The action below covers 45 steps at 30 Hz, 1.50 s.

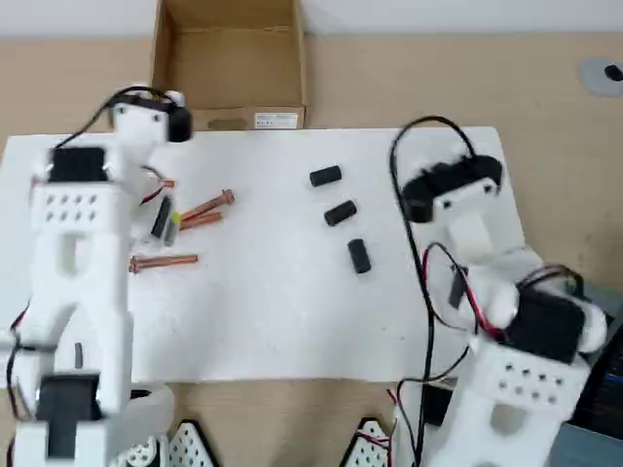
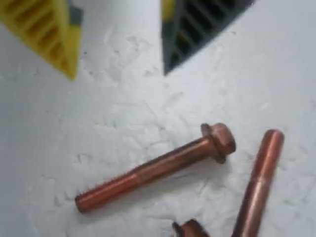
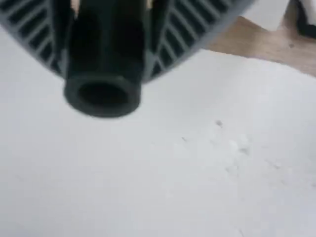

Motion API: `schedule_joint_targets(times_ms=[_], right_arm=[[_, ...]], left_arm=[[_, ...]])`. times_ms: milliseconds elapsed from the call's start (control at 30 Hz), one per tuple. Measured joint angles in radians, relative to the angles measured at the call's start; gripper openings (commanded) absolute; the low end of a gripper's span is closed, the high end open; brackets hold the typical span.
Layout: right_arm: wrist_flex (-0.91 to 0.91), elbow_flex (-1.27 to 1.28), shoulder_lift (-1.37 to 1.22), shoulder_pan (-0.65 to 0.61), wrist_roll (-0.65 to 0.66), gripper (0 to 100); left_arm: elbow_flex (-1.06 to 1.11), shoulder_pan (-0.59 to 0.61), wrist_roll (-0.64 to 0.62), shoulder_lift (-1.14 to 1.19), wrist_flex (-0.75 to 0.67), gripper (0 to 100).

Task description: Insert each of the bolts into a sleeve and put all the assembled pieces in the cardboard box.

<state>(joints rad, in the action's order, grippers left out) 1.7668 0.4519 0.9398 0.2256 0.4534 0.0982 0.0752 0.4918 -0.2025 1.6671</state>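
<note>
Hovering spread above bolt (image 2: 157, 169), left hand (image 2: 118, 71)

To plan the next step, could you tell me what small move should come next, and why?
Probably lower the left end effector, which is open over the white mat, onto the nearest bolt lying loose there and close on its shank. The right end effector already grips a black sleeve, so a bolt seems to be the missing half.
</note>
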Motion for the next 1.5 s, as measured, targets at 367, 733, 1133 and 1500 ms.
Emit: schedule_joint_targets(times_ms=[367, 733, 1133, 1500], right_arm=[[0.0, 0.04, 0.026, 0.1, 0.046, 1.0], [0.0, 0.04, 0.026, 0.103, 0.046, 1.0], [0.0, 0.04, 0.026, 0.103, 0.046, 1.0], [0.0, 0.04, 0.026, 0.103, 0.046, 1.0]], left_arm=[[-0.367, -0.061, 0.155, 0.384, 0.0, 12], [-0.562, -0.072, 0.281, 0.638, -0.002, 13], [-0.752, -0.15, 0.287, 0.848, -0.002, 13], [-0.916, -0.15, 0.287, 1.017, -0.002, 13]])
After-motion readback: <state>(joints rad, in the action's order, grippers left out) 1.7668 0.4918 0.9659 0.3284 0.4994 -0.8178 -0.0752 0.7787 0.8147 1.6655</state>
